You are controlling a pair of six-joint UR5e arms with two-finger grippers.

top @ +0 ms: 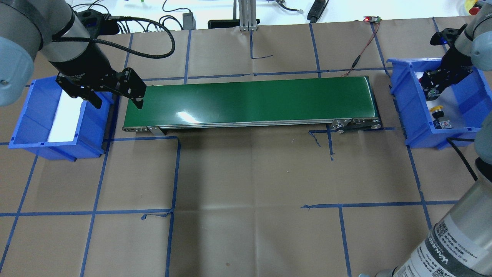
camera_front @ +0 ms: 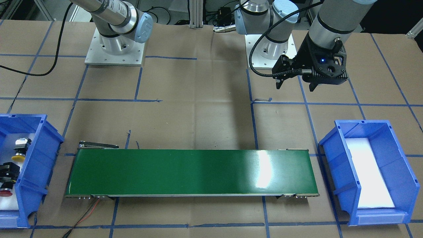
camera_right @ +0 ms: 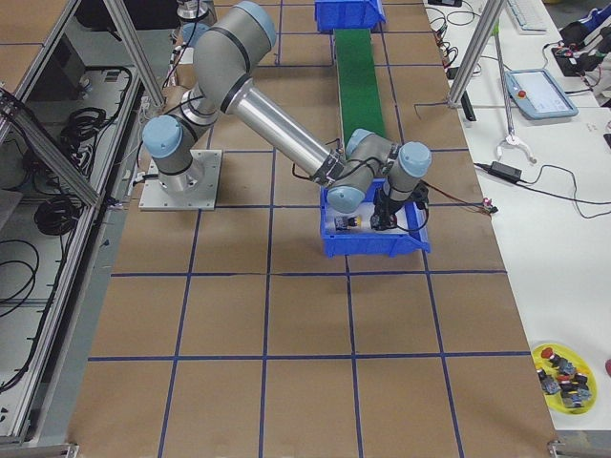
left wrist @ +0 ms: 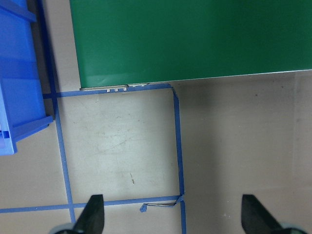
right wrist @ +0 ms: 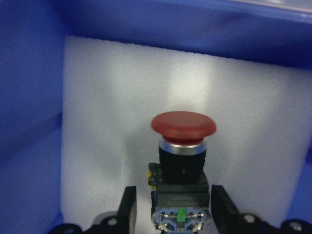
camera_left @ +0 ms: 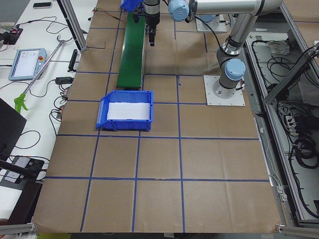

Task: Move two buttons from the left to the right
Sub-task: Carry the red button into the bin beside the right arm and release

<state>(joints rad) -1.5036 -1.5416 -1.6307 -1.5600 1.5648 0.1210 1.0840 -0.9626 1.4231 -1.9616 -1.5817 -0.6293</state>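
Observation:
The red button [right wrist: 183,127] lies on white foam in the blue bin [top: 403,100] on my right, its cap pointing away from the wrist camera. My right gripper [right wrist: 173,204] is down in this bin, open, with one finger on each side of the button's contact block. It also shows in the overhead view [top: 431,90]. The yellow button [top: 436,111] lies in the same bin, closer to my base; the front view shows it too [camera_front: 19,155]. My left gripper [top: 117,102] is open and empty, above the table beside the conveyor's left end.
A green conveyor belt [top: 250,102] runs between the two bins. The blue bin [top: 23,127] on my left holds only white foam. A thin red wire [top: 363,46] leads off the belt's far right end. A yellow dish of spare buttons [camera_right: 563,377] sits on the side table.

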